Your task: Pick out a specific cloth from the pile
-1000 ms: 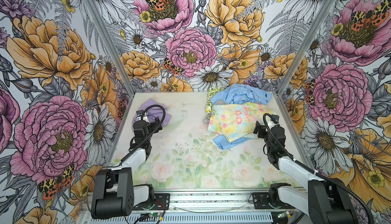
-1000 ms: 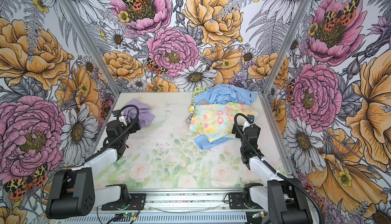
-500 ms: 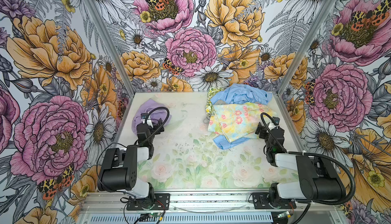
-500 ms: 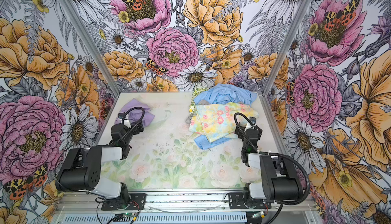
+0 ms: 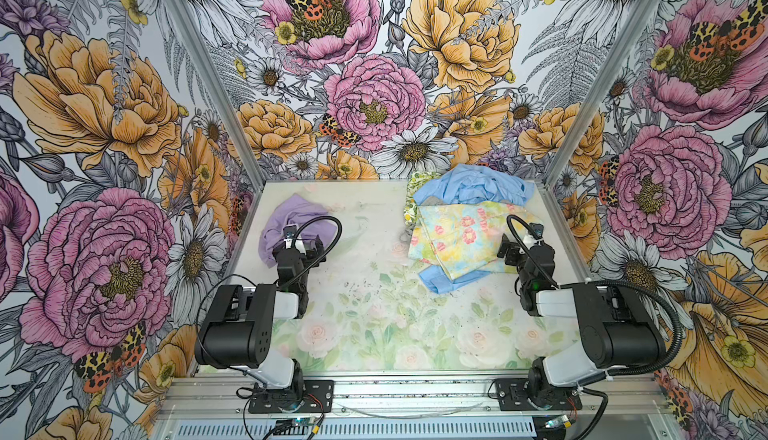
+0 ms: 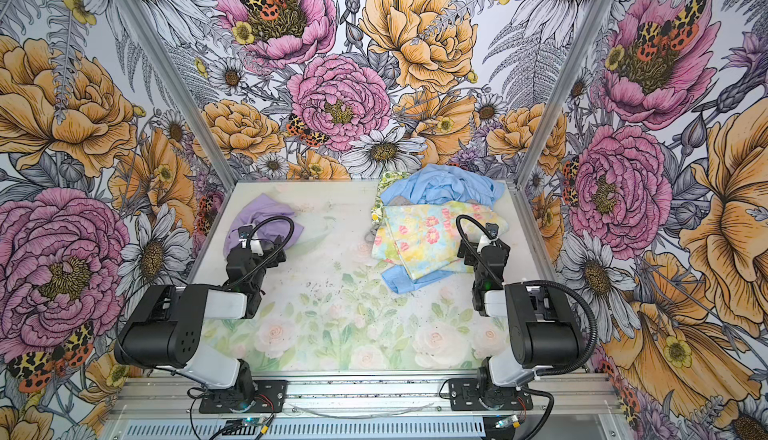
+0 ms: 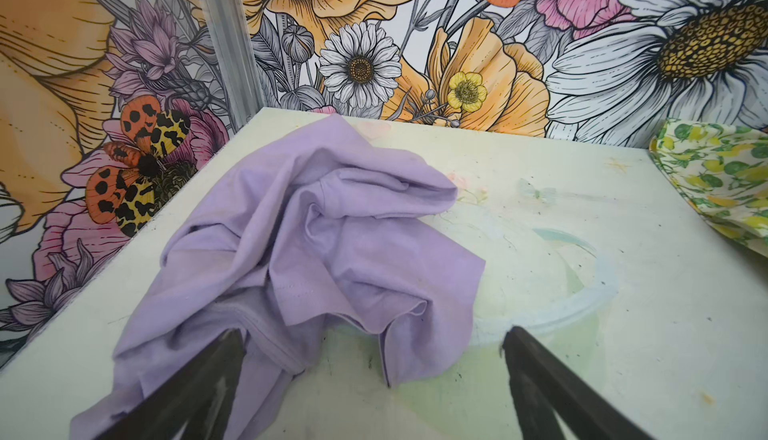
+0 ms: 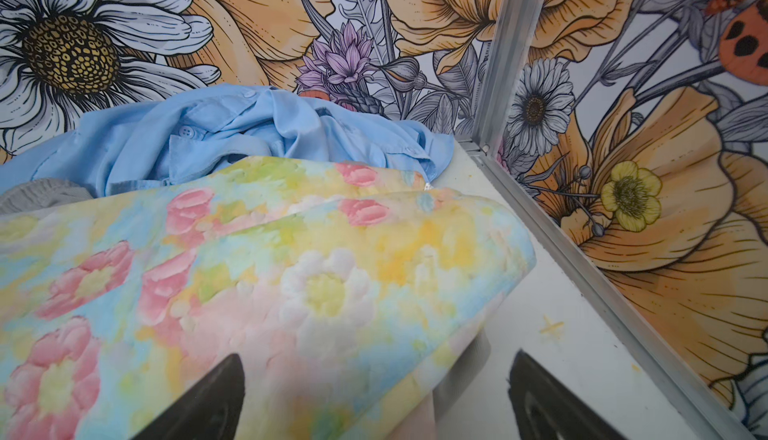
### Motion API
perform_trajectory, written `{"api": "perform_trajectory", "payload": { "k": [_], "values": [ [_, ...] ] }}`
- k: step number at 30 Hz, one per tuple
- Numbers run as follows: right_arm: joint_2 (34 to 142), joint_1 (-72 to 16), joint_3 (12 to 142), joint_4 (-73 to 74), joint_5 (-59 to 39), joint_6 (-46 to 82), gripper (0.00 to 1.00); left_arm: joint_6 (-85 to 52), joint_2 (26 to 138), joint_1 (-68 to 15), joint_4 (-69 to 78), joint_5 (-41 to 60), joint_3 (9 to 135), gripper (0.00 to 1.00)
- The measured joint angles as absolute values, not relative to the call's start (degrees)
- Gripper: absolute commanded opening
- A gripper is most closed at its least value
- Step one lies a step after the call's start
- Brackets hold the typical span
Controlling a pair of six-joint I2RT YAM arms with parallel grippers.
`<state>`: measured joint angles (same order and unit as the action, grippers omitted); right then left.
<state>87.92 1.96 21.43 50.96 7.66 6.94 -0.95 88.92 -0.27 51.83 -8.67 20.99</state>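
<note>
Lying crumpled by itself near the far left corner of the table [image 5: 374, 292], the cloth [image 5: 291, 220] is a plain lilac garment, folded loosely over itself, and it shows in both top views [image 6: 259, 218]. It sits well apart from the pile [image 5: 465, 226], which fills the far right corner. There a light blue shirt [image 5: 473, 186] lies at the back against the flowered wall. A pastel yellow floral cloth [image 5: 455, 238] is draped over its front, and a green-yellow print piece [image 5: 415, 193] peeks out at the pile's left edge. The left gripper [image 5: 307, 249] hangs just at the near edge of the cloth. In the left wrist view [image 7: 372, 334] its jaws stand spread wide with nothing between them. One dark fingertip [image 7: 232, 342] overlaps the lilac hem and the other is over bare table; whether that tip touches the fabric cannot be told. The right gripper [image 5: 509, 251] sits at the near right corner of the floral cloth. In the right wrist view [image 8: 376, 357] its jaws are likewise wide apart and empty, one finger before the floral edge and one over the table beside it. Both arms are reaching forward from the front rail, elbows raised.
</note>
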Motion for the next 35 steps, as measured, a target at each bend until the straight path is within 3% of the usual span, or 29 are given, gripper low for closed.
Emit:
{"api": "perform_trajectory", "payload": {
  "k": [35],
  "values": [
    [87.94, 1.89, 21.87, 49.04, 5.04, 5.85, 0.99, -0.84, 88.92, -0.27, 52.18, -9.67, 20.99, 0.99]
  ]
}}
